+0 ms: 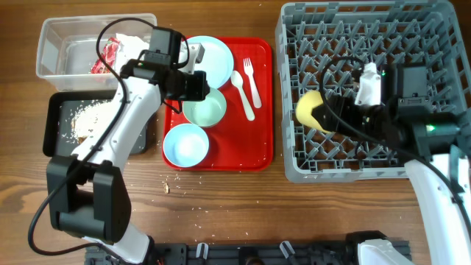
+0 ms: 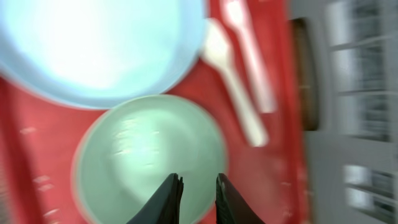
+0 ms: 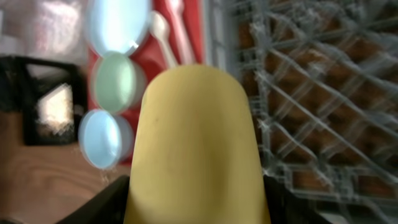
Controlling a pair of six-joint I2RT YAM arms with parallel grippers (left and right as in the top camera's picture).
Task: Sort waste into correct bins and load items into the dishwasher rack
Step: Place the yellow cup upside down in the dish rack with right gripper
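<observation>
Far left there's a clear rectangular plastic tub [image 1: 59, 44] with a red-and-white snack wrapper [image 1: 110, 53] and a crumpled white napkin [image 1: 132, 43] inside. Right beside it, on the robot's side, a shallow black rectangular tray [image 1: 55, 125] holds beige crumbly food scraps [image 1: 92, 118]. The left gripper [image 2: 198, 196] hangs over a pale greenish bowl [image 2: 149, 162], fingers just a sliver apart with nothing between them that I can see. That bowl sits on a flat red serving tray [image 1: 261, 110] along with a round light-blue plate [image 1: 217, 55], a small light-blue bowl [image 1: 185, 145], a white plastic fork [image 1: 252, 77] and a white plastic spoon [image 1: 243, 92], so 2 bowls total. On the right, the right gripper [image 1: 327, 116] is clamped on a small yellow cup [image 3: 196, 143], tipped sideways over the left part of the big grey pegged plastic rack [image 1: 294, 29].
</observation>
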